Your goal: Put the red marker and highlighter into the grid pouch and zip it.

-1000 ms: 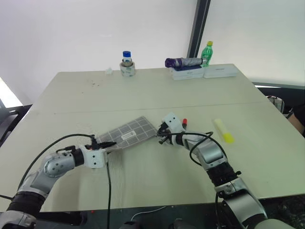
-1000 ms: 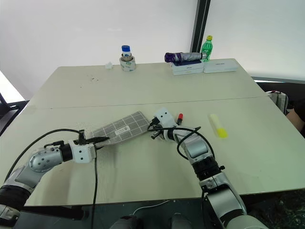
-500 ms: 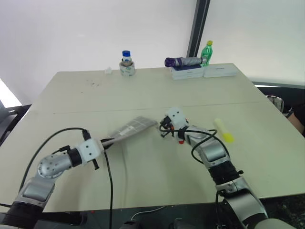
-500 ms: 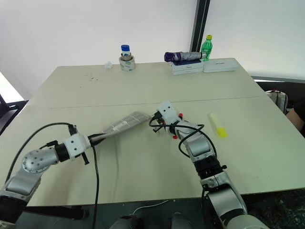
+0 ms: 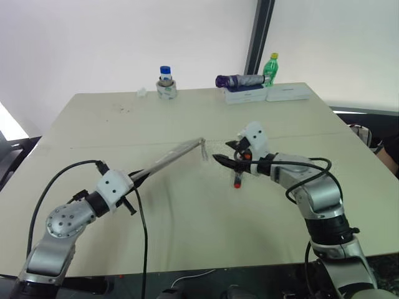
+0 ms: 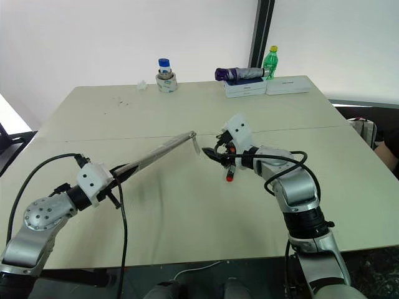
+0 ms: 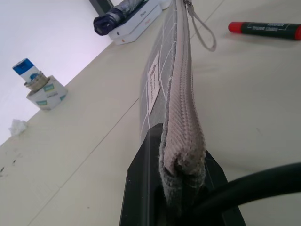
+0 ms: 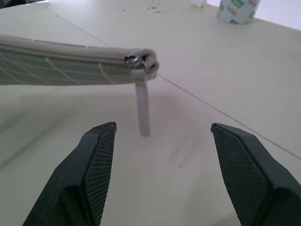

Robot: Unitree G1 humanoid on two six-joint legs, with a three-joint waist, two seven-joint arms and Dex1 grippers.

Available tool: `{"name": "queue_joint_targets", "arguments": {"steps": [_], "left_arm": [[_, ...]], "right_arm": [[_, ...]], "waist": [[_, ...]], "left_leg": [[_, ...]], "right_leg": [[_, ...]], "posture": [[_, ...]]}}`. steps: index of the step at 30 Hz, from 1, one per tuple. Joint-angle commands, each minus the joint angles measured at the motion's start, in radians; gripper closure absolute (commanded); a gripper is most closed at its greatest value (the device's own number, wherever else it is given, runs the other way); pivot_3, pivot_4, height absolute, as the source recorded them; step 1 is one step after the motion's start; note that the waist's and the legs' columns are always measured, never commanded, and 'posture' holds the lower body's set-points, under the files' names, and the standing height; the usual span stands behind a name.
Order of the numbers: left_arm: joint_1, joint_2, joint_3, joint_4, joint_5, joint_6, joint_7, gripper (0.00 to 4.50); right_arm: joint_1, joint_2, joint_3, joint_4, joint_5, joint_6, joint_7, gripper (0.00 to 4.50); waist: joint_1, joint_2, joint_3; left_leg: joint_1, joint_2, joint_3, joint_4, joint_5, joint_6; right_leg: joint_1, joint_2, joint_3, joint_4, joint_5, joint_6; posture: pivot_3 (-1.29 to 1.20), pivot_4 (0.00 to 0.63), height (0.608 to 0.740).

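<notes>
Here the highlighter is hidden behind the right arm. The left gripper [image 5: 138, 179] is clamped on one end of the grid pouch [image 5: 171, 158], held edge-on above the table [image 5: 187, 118], its pull hanging free. The right gripper [image 5: 219, 159] hovers just beside the pull, fingers wide apart. The red marker [image 5: 237, 179] lies on the table under it. Bare tabletop lies all around.

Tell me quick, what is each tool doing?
Left tool: shut on the pouch, holding it up off the table.
Right tool: open, holding nothing, facing the pouch's zipper pull.
</notes>
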Motion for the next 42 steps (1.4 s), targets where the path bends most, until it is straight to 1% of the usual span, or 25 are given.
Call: {"name": "queue_joint_targets", "arguments": {"steps": [1, 8, 11, 13, 14, 16, 23, 32, 42], "left_arm": [[0.001, 0.002, 0.0, -0.054, -0.018, 0.007, -0.028, 4.5], [0.003, -0.008, -0.015, -0.068, -0.014, 0.02, -0.064, 4.5], [-0.001, -0.015, -0.02, -0.067, -0.012, 0.021, -0.065, 4.5], [-0.004, -0.02, -0.025, -0.064, -0.013, 0.02, -0.068, 4.5], [-0.005, -0.022, -0.026, -0.063, -0.014, 0.019, -0.07, 4.5], [-0.007, -0.029, -0.03, -0.059, -0.011, 0.022, -0.068, 4.5], [-0.02, -0.071, -0.057, -0.05, 0.022, 0.04, -0.036, 4.5], [-0.067, -0.149, -0.14, -0.05, 0.101, 0.06, 0.024, 4.5], [-0.111, -0.205, -0.205, -0.027, 0.161, 0.072, 0.051, 4.5]], "right_arm": [[-0.008, 0.024, 0.004, 0.006, -0.003, -0.029, -0.026, 1.18], [-0.015, 0.058, 0.005, 0.04, 0.008, -0.052, -0.039, 1.18], [-0.01, 0.059, 0.005, 0.025, 0.011, -0.046, -0.036, 1.92], [-0.005, 0.058, 0.005, 0.009, 0.015, -0.038, -0.039, 2.94], [-0.002, 0.057, 0.006, 0.004, 0.016, -0.036, -0.04, 3.53], [0.006, 0.053, 0.007, -0.018, 0.023, -0.021, -0.04, 4.48], [0.034, 0.039, 0.043, -0.112, 0.021, 0.023, -0.048, 4.48], [0.031, 0.013, 0.231, -0.281, -0.027, 0.041, -0.028, 4.48], [0.027, 0.007, 0.312, -0.399, 0.013, 0.079, 0.031, 4.48]], "waist": [[0.0, 0.0, 0.0], [0.001, 0.0, 0.0], [0.001, 0.0, 0.0], [0.001, 0.0, 0.0], [0.0, 0.0, 0.0], [0.001, 0.0, 0.0], [0.002, 0.0, 0.0], [0.001, 0.0, 0.0], [0.003, -0.001, 0.0]], "left_leg": [[0.0, 0.0, 0.0, 0.0, 0.0, 0.0], [0.0, 0.0, 0.0, 0.0, 0.0, 0.0], [0.0, 0.0, 0.0, 0.0, 0.0, 0.0], [0.0, 0.0, 0.0, 0.0, 0.0, 0.0], [0.0, 0.0, 0.0, 0.0, 0.0, 0.0], [0.0, 0.0, 0.0, 0.0, 0.0, 0.0], [0.0, 0.0, 0.0, 0.0, 0.0, 0.0], [0.0, 0.0, 0.0, 0.0, 0.0, -0.001], [0.0, 0.0, 0.0, 0.001, 0.0, -0.001]], "right_leg": [[0.0, 0.0, 0.0, 0.0, 0.0, 0.0], [0.0, 0.0, 0.0, 0.0, 0.0, 0.0], [0.0, 0.0, 0.0, 0.0, 0.0, 0.0], [0.0, 0.0, 0.0, 0.0, 0.0, 0.0], [0.0, 0.0, 0.0, 0.0, 0.0, 0.0], [0.0, 0.0, 0.0, 0.0, 0.0, 0.0], [0.0, 0.0, 0.0, 0.0, 0.0, 0.0], [0.0, 0.0, 0.0, 0.0, 0.0, 0.0], [0.0, 0.0, 0.0, 0.0, 0.0, 0.0]], "posture": [[0.0, 0.15, 0.74], [0.0, 0.15, 0.74], [0.0, 0.15, 0.74], [0.0, 0.15, 0.74], [0.0, 0.15, 0.74], [0.0, 0.15, 0.74], [0.0, 0.15, 0.74], [0.0, 0.15, 0.74], [0.0, 0.15, 0.74]]}}
